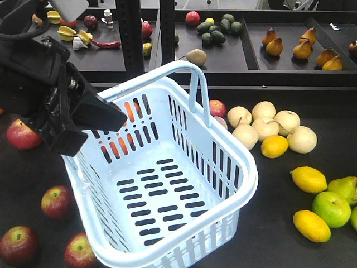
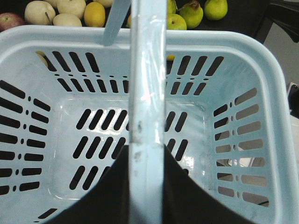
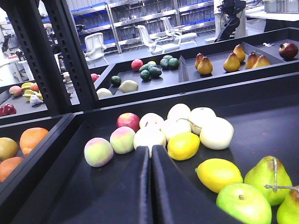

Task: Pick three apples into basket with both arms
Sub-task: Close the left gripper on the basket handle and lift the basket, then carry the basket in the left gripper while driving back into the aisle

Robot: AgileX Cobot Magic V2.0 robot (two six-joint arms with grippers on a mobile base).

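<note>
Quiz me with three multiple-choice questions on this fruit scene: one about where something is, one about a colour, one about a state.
1. Relative to the basket, the four nearest red apples lie:
A) inside it
B) to its left
C) to its right
2. The basket is:
A) pale blue
B) green
C) red
3. The basket is:
A) full
B) half full
C) empty

Answers:
1. B, they rest on the dark table beside its left wall.
2. A, its plastic is pale blue all over.
3. C, only the bare slotted bottom shows inside.
</note>
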